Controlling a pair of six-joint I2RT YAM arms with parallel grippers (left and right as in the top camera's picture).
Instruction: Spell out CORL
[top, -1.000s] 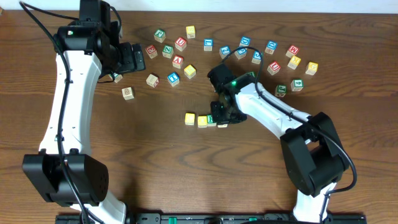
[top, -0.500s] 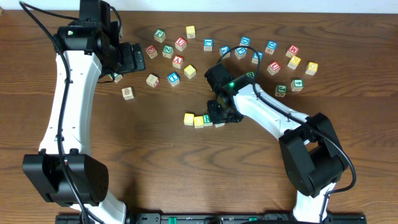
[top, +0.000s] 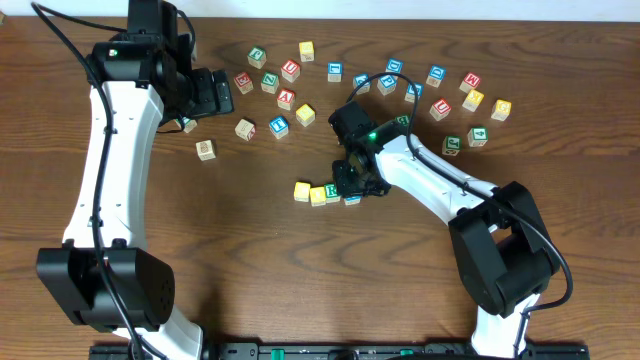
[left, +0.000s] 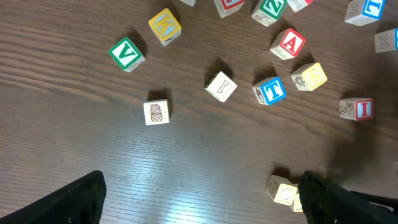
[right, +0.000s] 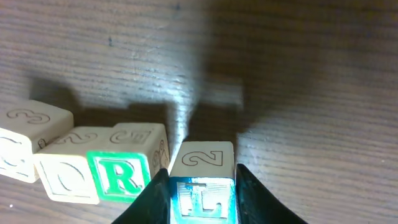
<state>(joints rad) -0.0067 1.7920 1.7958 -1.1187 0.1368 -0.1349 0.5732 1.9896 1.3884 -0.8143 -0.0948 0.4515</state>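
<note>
Overhead: fixed above surface (top: 250, 260), facing steeply down at a tilt, far off; both arms whole in frame, bases at bottom edge.

Left wrist: mid height, facing down on scattered blocks, roughly same way up as overhead; left fingers (left: 68, 202) dark in lower corners.

Right wrist: very near surface, looking along right fingers (right: 255, 199); blue L block (right: 202, 199) at bottom edge, block row (right: 93, 168) beside it.

Shared: blue T block (left: 270, 91) seen by left wrist and overhead; block row seen by right wrist and overhead.

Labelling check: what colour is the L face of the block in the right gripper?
Blue; L block shows best in right wrist view.
</note>
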